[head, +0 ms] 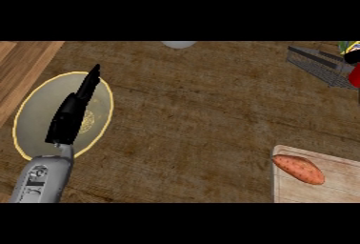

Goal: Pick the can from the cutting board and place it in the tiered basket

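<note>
Can status first: you have no plain view of it. Cutting board [330, 178] at near right carries only a sweet potato [299, 169], orange, tapered at both ends, lying slantwise near the board's left edge. At the far right edge, just beside the wire tiered basket [316, 64], a red shape [355, 74] and something black and green-yellow above it poke into view. That may be the can with the right hand on it, but too little shows to say. Treat right hand as out of view.

Left hand [74, 112] hangs over a round plate [32, 109] at left, fingers straight and pressed together, pointing far. Holds nothing. Looks parked.

Handling, my judgement: a can is rigid, light to moderate in weight, with a smooth curved wall that can slip. Take it round the middle of the side wall, thumb opposite the fingers, axis upright. It won't crush easily or break, but it rolls if set down on its side, so land it on its flat base inside the basket.

Surfaces: counter [190, 109] is dark, worn wood grain. Board is pale wood, rectangular, rounded corner. Plate is greyish with a yellow rim and a faint centre pattern. Basket is thin dark wire mesh, angled. A pale rounded object [179, 44] sits at the far edge, cut off.
</note>
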Controlling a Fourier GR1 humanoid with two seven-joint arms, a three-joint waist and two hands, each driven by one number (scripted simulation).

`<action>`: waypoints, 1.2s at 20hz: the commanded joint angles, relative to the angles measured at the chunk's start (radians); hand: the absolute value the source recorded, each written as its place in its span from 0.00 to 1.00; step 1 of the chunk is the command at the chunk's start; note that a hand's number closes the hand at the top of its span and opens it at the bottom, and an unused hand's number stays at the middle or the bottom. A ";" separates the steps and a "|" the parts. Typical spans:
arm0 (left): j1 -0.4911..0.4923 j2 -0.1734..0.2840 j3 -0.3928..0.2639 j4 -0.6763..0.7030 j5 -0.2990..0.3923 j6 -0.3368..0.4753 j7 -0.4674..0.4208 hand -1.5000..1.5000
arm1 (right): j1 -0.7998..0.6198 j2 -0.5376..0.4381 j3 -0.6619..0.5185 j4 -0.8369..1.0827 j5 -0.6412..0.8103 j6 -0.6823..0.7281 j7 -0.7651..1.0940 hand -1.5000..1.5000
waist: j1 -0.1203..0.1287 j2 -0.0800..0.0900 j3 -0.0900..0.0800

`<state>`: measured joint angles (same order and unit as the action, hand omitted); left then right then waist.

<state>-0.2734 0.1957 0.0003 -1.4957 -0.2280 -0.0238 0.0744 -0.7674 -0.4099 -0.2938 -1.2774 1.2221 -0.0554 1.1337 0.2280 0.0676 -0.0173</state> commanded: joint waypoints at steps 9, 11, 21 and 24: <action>-0.028 -0.026 -0.026 0.041 -0.021 0.011 0.007 0.50 | -0.301 0.027 -0.018 0.248 0.440 -0.025 0.317 1.00 | -0.001 -0.001 0.010; -0.034 -0.022 -0.014 0.034 -0.015 0.012 0.016 0.50 | -0.333 0.050 -0.043 0.277 0.477 -0.059 0.332 1.00 | -0.010 -0.008 0.013; -0.019 -0.020 0.021 0.060 -0.023 0.052 0.014 0.50 | -0.444 0.044 -0.130 0.546 0.681 0.068 0.323 1.00 | -0.083 -0.019 0.014; -0.004 -0.004 0.035 0.059 -0.023 0.053 0.012 0.50 | -0.456 0.045 -0.149 0.616 0.746 0.166 0.341 1.00 | -0.095 -0.026 0.013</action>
<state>-0.2882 0.1856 0.0220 -1.4423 -0.2493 0.0192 0.0884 -1.1849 -0.3611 -0.4223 -0.7536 1.8995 -0.0077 1.2366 0.1548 0.0472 -0.0041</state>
